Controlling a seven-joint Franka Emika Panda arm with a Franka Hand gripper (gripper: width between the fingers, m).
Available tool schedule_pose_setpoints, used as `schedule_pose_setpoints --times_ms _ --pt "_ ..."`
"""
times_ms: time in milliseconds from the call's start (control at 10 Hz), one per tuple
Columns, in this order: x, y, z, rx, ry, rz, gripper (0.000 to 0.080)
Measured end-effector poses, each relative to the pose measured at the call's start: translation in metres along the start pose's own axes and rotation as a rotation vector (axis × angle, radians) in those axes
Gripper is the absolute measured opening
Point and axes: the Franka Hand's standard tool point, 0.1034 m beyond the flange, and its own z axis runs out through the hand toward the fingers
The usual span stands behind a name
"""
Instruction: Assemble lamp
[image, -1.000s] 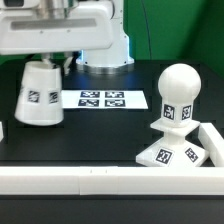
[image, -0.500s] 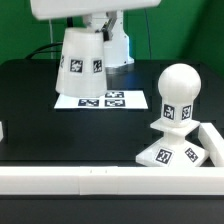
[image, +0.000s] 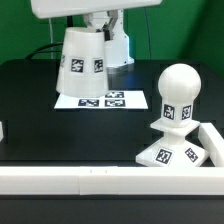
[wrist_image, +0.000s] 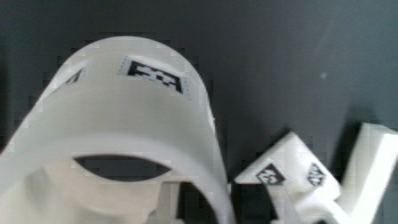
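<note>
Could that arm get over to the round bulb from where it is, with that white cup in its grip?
Probably yes. The shade hangs lifted off the table under the gripper, and nothing stands between it and the bulb, which sits upright in the base with open space above.

Light fell bright and even from above. In the exterior view the bulb (image: 178, 88) showed a soft highlight on its crown and shade toward six o'clock, and the black counter (image: 40, 130) gave back only a dull sheen. White parts verged on overexposure, their edges soft; the picture was coarse and low in resolution. In the wrist view the shade (wrist_image: 125, 130) loomed close, blurred and washed out, its tags smeared.
</note>
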Motion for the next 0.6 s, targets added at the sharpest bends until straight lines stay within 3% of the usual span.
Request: schedule_pose_setpoints --times_ms 100,300,400,600 --pt "0.017 -0.018 -0.019 0.012 0.0 0.004 0.0044" --pt "0.04 -0.042 -0.043 0.021 -0.008 0.049 0.0044" --pt "0.048 -0.051 -0.049 0.021 -0.005 0.053 0.0044" --pt "0.046 -0.048 -0.046 0.021 -0.005 0.045 0.0044"
